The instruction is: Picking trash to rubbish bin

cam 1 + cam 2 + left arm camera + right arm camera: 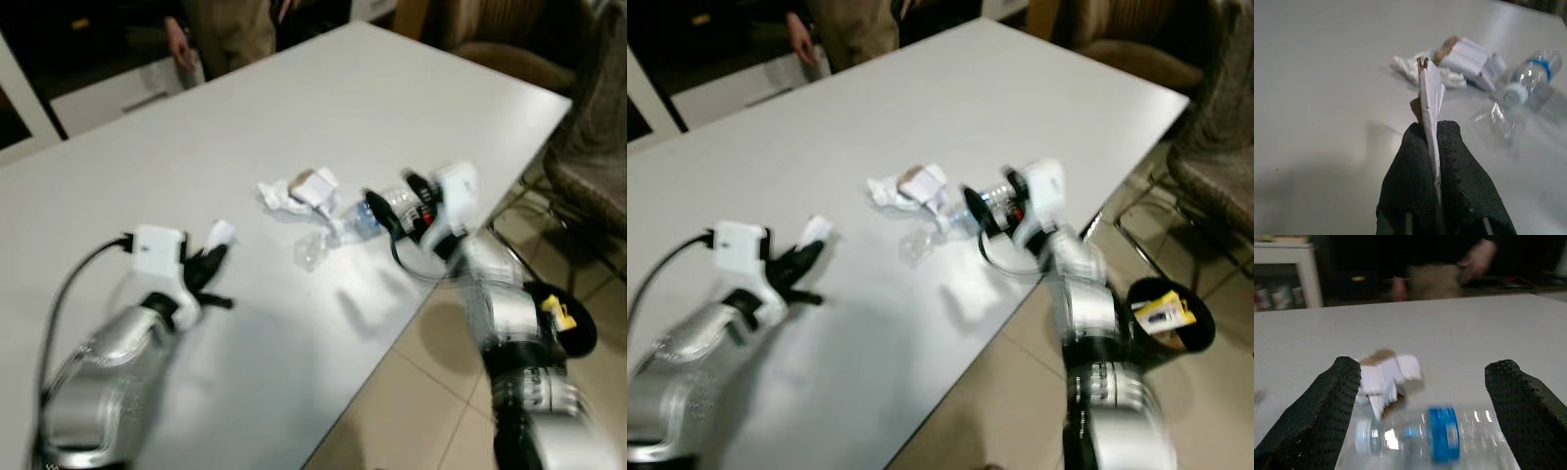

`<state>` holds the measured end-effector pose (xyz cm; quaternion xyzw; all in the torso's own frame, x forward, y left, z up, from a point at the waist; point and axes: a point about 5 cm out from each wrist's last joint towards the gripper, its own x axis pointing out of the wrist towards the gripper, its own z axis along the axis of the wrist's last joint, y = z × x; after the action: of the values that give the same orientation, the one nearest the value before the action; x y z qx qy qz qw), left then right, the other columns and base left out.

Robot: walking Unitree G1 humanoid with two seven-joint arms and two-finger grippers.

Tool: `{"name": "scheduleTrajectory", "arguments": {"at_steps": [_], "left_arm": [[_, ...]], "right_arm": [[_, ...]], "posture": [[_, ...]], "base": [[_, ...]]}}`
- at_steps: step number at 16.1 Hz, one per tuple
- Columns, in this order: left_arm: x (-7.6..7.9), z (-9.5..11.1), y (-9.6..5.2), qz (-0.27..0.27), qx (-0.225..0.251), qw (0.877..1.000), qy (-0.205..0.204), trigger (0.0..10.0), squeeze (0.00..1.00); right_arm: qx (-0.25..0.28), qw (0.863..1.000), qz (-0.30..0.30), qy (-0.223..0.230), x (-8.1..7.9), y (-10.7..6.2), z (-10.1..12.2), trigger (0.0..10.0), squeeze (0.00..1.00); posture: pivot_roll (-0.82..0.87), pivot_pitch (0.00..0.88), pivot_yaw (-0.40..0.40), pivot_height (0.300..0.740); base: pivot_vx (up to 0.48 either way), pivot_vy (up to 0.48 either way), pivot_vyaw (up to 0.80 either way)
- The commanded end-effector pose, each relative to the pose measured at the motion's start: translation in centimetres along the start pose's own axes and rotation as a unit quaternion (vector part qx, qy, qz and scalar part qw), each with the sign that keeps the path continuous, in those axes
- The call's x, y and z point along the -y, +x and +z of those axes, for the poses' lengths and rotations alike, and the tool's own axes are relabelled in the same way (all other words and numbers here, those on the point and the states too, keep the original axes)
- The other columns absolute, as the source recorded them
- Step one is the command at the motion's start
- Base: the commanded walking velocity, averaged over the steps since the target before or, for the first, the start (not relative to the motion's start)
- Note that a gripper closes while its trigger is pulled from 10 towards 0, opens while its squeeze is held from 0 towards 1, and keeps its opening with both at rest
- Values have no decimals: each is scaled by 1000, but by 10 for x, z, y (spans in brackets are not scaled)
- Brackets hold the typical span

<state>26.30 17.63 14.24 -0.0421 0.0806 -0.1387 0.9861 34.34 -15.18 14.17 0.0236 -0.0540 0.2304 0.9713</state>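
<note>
Clear plastic bottle [1435, 435], blue label, on its side

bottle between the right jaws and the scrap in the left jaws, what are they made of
The bottle looks like clear, glossy thin plastic: see-through with glints, blue label band. The scrap looks like matte white card or paper with a torn brown edge, probably cardboard.

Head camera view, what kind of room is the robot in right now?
Probably a home dining area: a long white table, upholstered chairs beside it on a tiled floor, and a small black bin.
</note>
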Motion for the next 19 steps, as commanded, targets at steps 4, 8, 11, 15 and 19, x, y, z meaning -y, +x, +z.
{"name": "scheduleTrajectory", "arguments": {"at_steps": [4,8,11,15,19], "left_arm": [[10,-5,8,29,11,999,27,10000,0],[16,-11,8,13,5,997,78,10000,0],[17,-5,11,12,19,995,94,10000,0],[18,5,18,7,41,992,117,10000,0],[18,6,19,8,45,992,117,10000,0]], "right_arm": [[-14,995,-96,-30,-8,-36,0,10000,0],[-51,991,-121,-28,-24,-55,-10,10000,0],[-51,989,-138,-23,-24,-58,-6,10000,0],[-59,991,-112,-44,-31,-60,-2,10000,0],[-67,992,-97,-53,-35,-59,-1,10000,0]], "posture": [[-29,26,-23,740],[-33,37,-6,740],[-39,34,4,740],[-40,24,6,740],[-40,26,2,740]], "base": [[0,0,0],[0,0,0],[0,0,0],[0,0,539],[256,0,717]]}}
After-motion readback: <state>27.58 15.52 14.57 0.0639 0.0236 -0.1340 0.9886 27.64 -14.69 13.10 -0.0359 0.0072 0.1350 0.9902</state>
